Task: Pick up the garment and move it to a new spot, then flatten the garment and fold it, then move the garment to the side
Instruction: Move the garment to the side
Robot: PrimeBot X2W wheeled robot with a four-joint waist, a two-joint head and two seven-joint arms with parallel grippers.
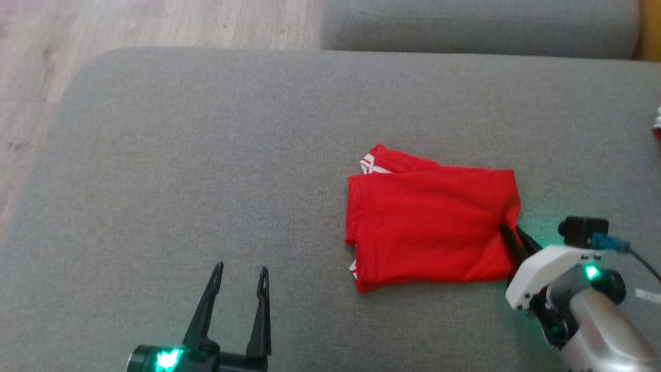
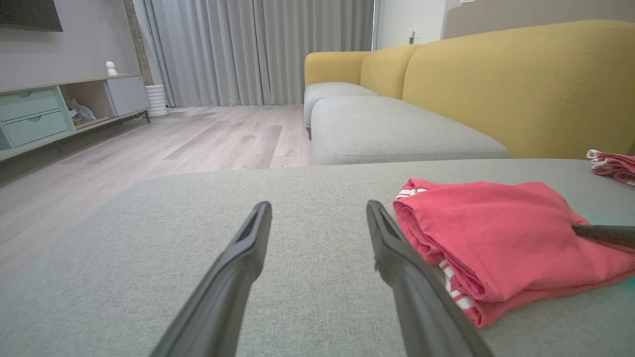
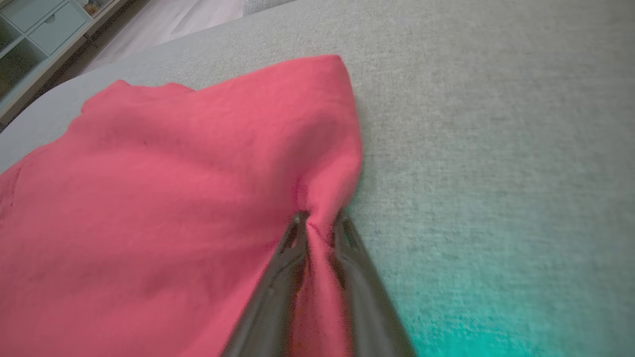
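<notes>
A red garment [image 1: 431,227] with white-striped trim lies folded into a rough rectangle on the grey cushion [image 1: 206,155], right of centre. My right gripper [image 1: 511,230] is shut on the garment's near right edge; the right wrist view has a fold of red cloth [image 3: 317,238] pinched between the two dark fingers [image 3: 278,277]. The left gripper [image 1: 240,274] stands open over bare cushion to the garment's left, nothing between its fingers [image 2: 233,277]. In the left wrist view the garment [image 2: 496,243] lies just right of that gripper.
Another red and white cloth [image 1: 657,124] lies at the cushion's right edge. A second grey seat [image 1: 480,26] with a yellow backrest [image 2: 521,84] is behind. Wooden floor [image 1: 155,26] drops off at the left and far sides; a low cabinet [image 2: 44,114] stands across the room.
</notes>
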